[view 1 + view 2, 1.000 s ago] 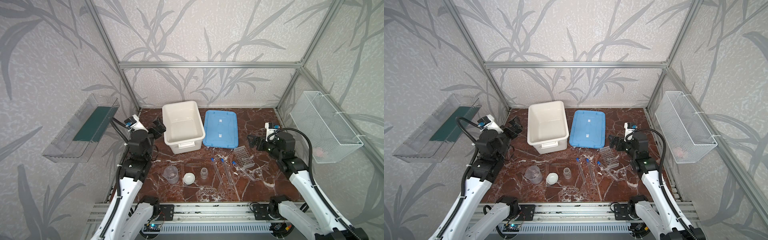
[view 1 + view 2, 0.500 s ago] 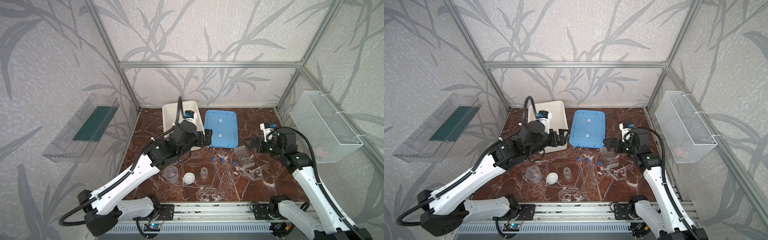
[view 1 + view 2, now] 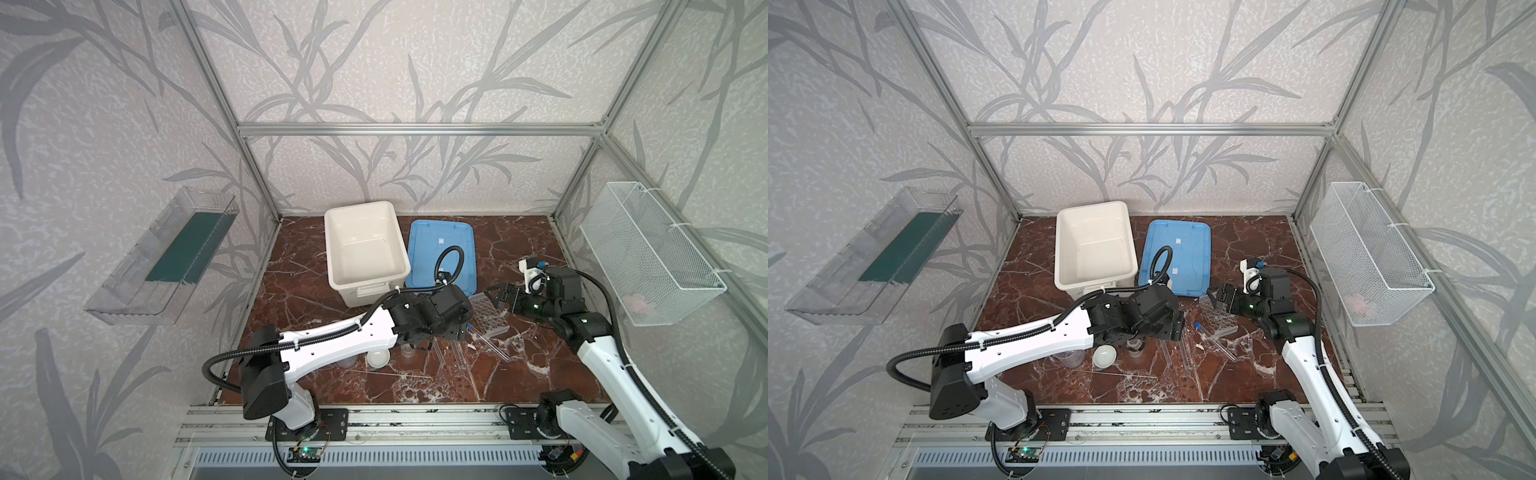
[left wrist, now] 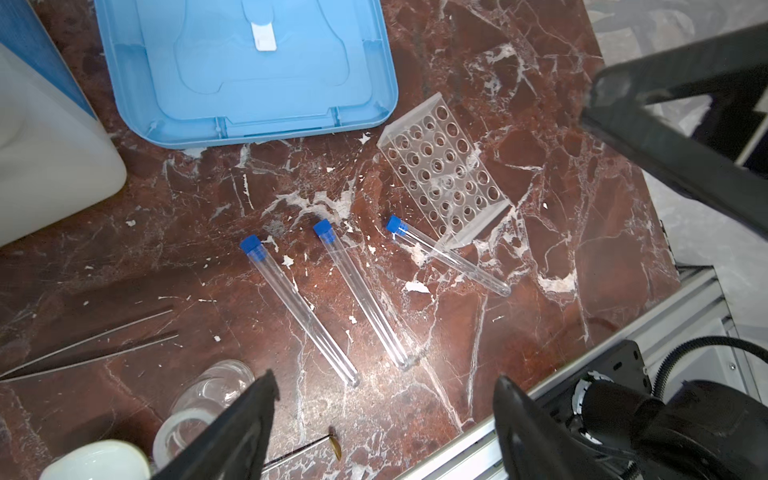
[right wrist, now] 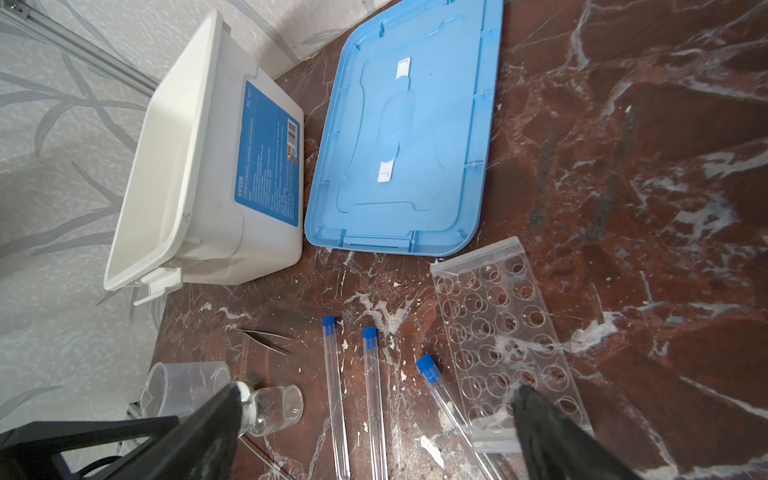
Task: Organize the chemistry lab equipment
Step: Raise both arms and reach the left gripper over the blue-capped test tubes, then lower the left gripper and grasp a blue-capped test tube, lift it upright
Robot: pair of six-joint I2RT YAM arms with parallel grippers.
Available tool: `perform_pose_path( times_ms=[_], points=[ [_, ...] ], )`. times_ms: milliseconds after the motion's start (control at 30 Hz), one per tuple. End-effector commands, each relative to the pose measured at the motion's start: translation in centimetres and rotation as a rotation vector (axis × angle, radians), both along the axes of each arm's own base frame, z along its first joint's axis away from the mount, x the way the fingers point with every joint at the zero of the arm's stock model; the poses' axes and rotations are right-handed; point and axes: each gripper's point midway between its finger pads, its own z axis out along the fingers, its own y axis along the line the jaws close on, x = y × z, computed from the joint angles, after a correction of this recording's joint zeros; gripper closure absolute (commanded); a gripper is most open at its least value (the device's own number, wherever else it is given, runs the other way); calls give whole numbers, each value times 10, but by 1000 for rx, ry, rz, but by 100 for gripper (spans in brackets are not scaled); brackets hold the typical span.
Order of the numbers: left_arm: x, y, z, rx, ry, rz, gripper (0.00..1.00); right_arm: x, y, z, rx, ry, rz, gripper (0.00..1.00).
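Left gripper (image 4: 384,378) swung across, now over 3 blue-capped tubes (image 4: 361,299), jaws open, empty; right gripper (image 5: 380,387) open too. Approach step; next lower, pinch 1.

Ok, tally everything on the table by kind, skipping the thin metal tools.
blue-capped tubes: 3
holed rack: 1
beaker: 1
small jar: 1
white dish: 1
white bin: 1
blue lid: 1
Total: 9

Clear beaker (image 3: 1070,358) mostly behind left arm (image 3: 1034,340), white dish (image 4: 95,459) cut off
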Motion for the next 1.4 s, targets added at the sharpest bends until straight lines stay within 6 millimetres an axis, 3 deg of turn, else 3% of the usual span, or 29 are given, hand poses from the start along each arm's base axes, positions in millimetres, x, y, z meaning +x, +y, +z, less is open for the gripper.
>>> perform_pose_path(
  times_ms=[0,200,800,1067,1200,1367],
  points=[
    [2,11,-30,119,54,48,25,3,-7,5,-37,-23,-26,0],
    [16,28,-65,269,128,77,33,3,-6,-1,-37,-4,-15,0],
    [16,19,-135,323,287,84,45,6,-7,-8,-43,-3,-19,0],
    [20,26,-144,345,273,105,48,7,-10,-13,-69,-4,-30,0],
    [21,22,-151,340,287,100,59,8,-9,-17,-59,4,-27,0],
    [22,24,-158,371,299,103,61,6,-11,-18,-76,7,-29,0]
  ],
)
